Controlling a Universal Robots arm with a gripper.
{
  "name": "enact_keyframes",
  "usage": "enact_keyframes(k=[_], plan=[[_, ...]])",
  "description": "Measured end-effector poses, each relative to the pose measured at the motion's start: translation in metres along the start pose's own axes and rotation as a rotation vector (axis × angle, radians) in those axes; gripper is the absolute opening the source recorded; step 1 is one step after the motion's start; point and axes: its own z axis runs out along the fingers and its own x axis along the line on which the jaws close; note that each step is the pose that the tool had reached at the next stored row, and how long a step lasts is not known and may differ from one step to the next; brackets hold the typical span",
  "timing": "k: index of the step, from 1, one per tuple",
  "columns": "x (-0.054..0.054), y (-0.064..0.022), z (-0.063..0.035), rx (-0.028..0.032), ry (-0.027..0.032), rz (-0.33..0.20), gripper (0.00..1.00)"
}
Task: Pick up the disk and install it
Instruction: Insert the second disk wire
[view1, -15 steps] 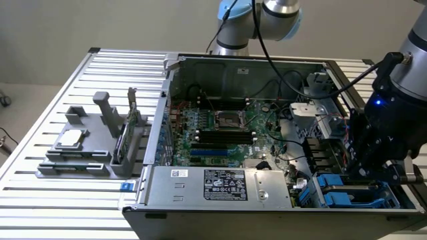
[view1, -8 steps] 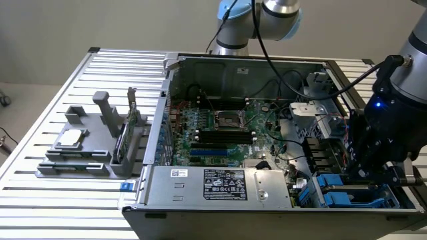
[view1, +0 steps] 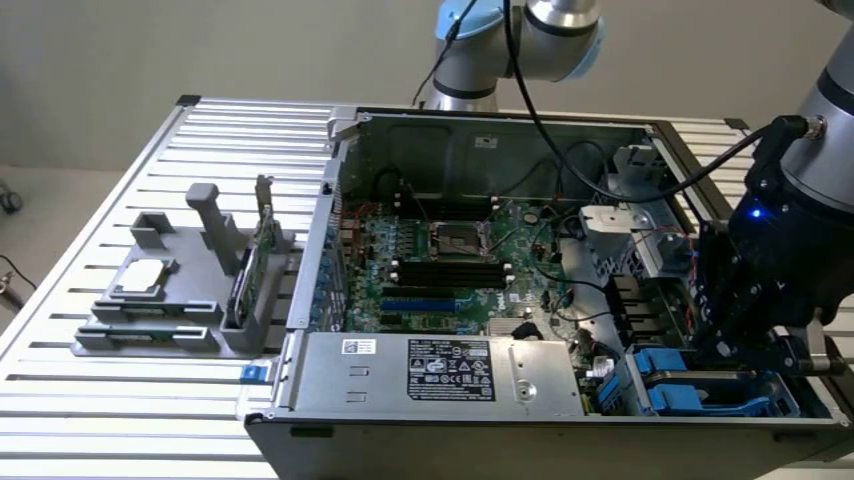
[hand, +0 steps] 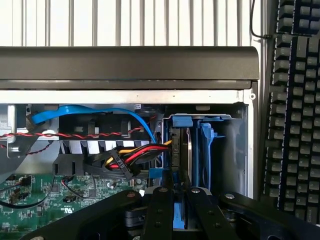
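My gripper hangs over the drive bay at the front corner of the open computer case, on the exterior view's right. In the wrist view the gripper is shut on the disk. The disk stands on edge inside the bay, showing a thin silver-grey side and blue plastic rails. A strip of blue rail sits between the black fingers. Most of the disk's face is hidden by the bay walls and the fingers.
A blue data cable and a red-yellow-black wire bundle run close beside the bay. The case holds the motherboard and the power supply. A grey fixture with a silver chip and a green card stands outside. A keyboard lies past the case wall.
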Motion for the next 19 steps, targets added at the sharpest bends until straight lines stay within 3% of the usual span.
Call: enact_keyframes(k=[2,4,5,8,19], plan=[[0.0,0.0001,-0.0006,0.0,0.0001,0.0,0.24],[0.0,0.0004,-0.0032,0.0,0.0002,0.0,0.24],[0.0,0.0005,-0.0046,0.0,0.0002,0.0,0.3],[0.0,-0.0011,-0.007,0.0,0.0011,-0.001,0.3],[0.0,-0.0203,-0.0119,0.0077,0.004,-0.003,0.3]])
